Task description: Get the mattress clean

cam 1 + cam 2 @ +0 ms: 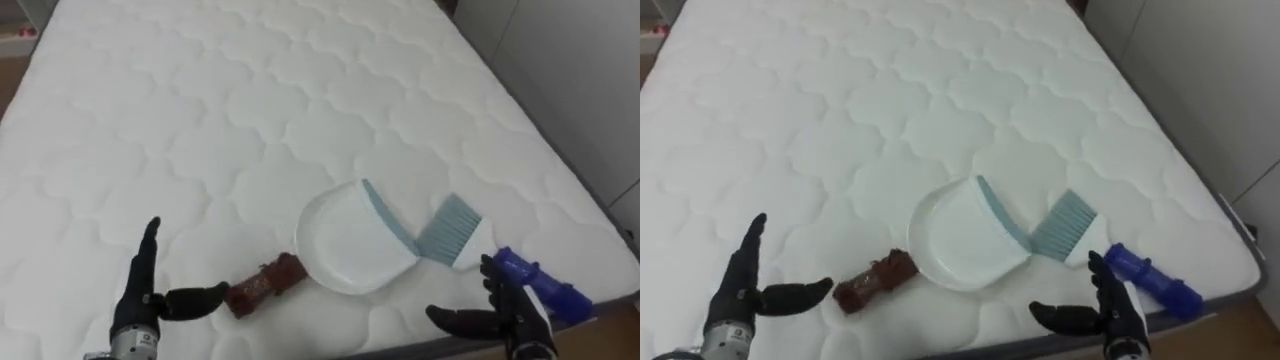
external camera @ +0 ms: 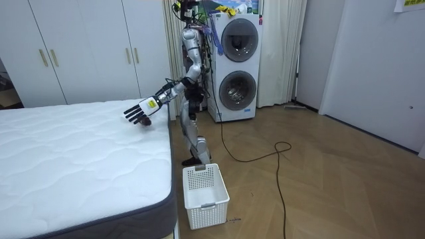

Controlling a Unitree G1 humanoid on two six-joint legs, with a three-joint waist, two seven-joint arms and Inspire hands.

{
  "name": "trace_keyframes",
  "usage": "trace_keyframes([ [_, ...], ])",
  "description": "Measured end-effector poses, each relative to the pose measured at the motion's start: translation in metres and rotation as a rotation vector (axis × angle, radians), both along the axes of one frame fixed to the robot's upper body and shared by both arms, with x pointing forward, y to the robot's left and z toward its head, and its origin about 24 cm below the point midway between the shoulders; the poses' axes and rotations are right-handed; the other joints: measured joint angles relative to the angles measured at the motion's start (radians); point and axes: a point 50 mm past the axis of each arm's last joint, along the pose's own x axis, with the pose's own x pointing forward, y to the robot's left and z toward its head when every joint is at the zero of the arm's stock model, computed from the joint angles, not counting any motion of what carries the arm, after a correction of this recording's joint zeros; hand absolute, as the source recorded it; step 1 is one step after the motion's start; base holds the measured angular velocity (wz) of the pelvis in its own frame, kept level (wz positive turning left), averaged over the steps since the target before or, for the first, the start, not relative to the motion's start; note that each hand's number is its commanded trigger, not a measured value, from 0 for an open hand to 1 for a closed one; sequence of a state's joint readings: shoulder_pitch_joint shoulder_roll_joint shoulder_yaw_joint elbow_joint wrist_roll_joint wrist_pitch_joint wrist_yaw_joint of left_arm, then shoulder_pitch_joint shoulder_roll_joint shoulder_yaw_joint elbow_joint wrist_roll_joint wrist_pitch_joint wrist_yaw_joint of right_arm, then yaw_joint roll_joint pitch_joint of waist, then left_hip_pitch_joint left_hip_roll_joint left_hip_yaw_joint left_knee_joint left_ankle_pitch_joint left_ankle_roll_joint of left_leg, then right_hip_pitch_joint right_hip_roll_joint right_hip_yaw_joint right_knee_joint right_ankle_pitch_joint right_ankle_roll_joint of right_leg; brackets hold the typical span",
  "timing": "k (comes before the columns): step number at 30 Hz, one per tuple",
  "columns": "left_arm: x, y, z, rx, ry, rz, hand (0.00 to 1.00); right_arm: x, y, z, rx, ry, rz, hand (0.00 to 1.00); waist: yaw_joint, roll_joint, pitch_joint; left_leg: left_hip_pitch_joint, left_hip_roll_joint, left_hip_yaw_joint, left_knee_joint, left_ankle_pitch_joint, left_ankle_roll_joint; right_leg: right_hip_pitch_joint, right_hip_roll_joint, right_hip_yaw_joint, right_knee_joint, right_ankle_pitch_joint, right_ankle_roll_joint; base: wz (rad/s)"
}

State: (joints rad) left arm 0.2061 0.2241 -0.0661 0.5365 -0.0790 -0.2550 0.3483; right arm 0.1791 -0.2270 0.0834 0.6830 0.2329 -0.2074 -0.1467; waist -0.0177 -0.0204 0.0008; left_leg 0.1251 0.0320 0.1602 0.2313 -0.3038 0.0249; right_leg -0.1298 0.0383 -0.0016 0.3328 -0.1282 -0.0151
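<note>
Floor: you are seeing light-brown wooden plank flooring (image 2: 345, 179) stretching across the room view's right.
Wardrobe: tall white cupboard doors with brass handles (image 2: 86, 53) are lining the back wall.
Laundry corner: stacked white front-loading machines (image 2: 238, 63) are standing beside a cream curtain (image 2: 282, 53).
Bed: a white quilted mattress (image 2: 66, 159) is filling the room view's left.

Robot beside the bed (image 2: 80, 159), one hand (image 2: 141, 113) out over its edge, white basket (image 2: 205, 194) on floor nearby.

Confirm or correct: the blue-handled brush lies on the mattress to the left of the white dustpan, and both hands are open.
Wrong side: in the left eye view the blue-handled brush lies to the right of the white dustpan. It is on the mattress, and left hand and right hand are open.
</note>
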Motion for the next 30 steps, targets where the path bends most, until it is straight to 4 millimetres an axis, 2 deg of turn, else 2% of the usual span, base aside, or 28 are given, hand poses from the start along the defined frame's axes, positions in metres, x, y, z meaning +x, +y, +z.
trace_keyframes([
  [2, -0.016, 0.011, -0.008, 0.009, 0.042, 0.092, 0.0, -0.008, -0.007, -0.004, 0.015, 0.021, -0.08, 0.0, 0.016, 0.0, 0.0005, 0.023, 0.007, 0.0, -0.012, 0.001, 0.0, 0.026, 0.008, -0.001, -0.02, 0.0, 0.0, -0.12],
  [5, -0.041, 0.035, -0.014, 0.031, 0.088, 0.285, 0.0, -0.031, -0.026, -0.009, 0.007, 0.064, -0.231, 0.0, 0.023, -0.006, -0.0007, 0.045, 0.016, -0.009, -0.038, 0.002, -0.002, 0.055, 0.019, -0.005, -0.059, 0.005, -0.002, 0.0],
  [7, -0.072, 0.05, -0.021, 0.066, 0.159, 0.408, 0.0, -0.057, -0.04, -0.017, -0.003, 0.139, -0.357, 0.0, 0.027, 0.0, 0.0003, 0.079, 0.025, -0.011, -0.051, 0.002, -0.002, 0.101, 0.027, -0.004, -0.096, 0.008, 0.0, 0.0],
  [8, -0.08, 0.054, -0.023, 0.075, 0.18, 0.436, 0.0, -0.063, -0.042, -0.019, -0.008, 0.155, -0.379, 0.0, 0.028, -0.001, -0.0011, 0.088, 0.026, -0.012, -0.054, 0.002, -0.002, 0.112, 0.029, -0.003, -0.104, 0.008, 0.0, 0.0],
  [10, -0.106, 0.065, -0.026, 0.108, 0.24, 0.534, 0.0, -0.087, -0.048, -0.024, -0.029, 0.228, -0.454, 0.0, 0.032, -0.005, -0.0025, 0.097, 0.028, -0.013, -0.065, 0.002, -0.002, 0.124, 0.033, -0.006, -0.123, 0.009, 0.0, 0.0],
  [13, -0.122, 0.072, -0.029, 0.129, 0.294, 0.608, 0.0, -0.103, -0.056, -0.027, -0.053, 0.283, -0.52, 0.0, 0.024, -0.003, -0.0014, 0.095, 0.029, -0.029, -0.068, 0.002, -0.002, 0.131, 0.032, -0.007, -0.137, 0.012, 0.002, 0.05],
  [17, -0.129, 0.07, -0.035, 0.125, 0.357, 0.616, 0.0, -0.118, -0.055, -0.033, -0.043, 0.35, -0.558, 0.0, 0.013, 0.001, -0.0004, 0.104, 0.027, -0.029, -0.07, 0.002, -0.002, 0.155, 0.03, -0.009, -0.158, 0.014, 0.005, 0.09],
  [24, -0.147, 0.05, -0.057, 0.091, 0.6, 0.41, 0.0, -0.136, -0.038, -0.048, 0.039, 0.534, -0.452, 0.0, 0.006, 0.003, 0.0006, 0.099, 0.027, -0.024, -0.071, 0.002, -0.003, 0.147, 0.033, -0.01, -0.159, 0.015, 0.006, -0.01],
  [30, -0.145, 0.043, -0.066, 0.052, 0.712, 0.279, 0.0, -0.128, -0.025, -0.054, 0.102, 0.6, -0.293, 0.0, 0.008, 0.013, 0.0041, 0.085, 0.026, -0.024, -0.071, 0.002, -0.003, 0.132, 0.034, -0.004, -0.159, 0.027, 0.006, -0.01],
])
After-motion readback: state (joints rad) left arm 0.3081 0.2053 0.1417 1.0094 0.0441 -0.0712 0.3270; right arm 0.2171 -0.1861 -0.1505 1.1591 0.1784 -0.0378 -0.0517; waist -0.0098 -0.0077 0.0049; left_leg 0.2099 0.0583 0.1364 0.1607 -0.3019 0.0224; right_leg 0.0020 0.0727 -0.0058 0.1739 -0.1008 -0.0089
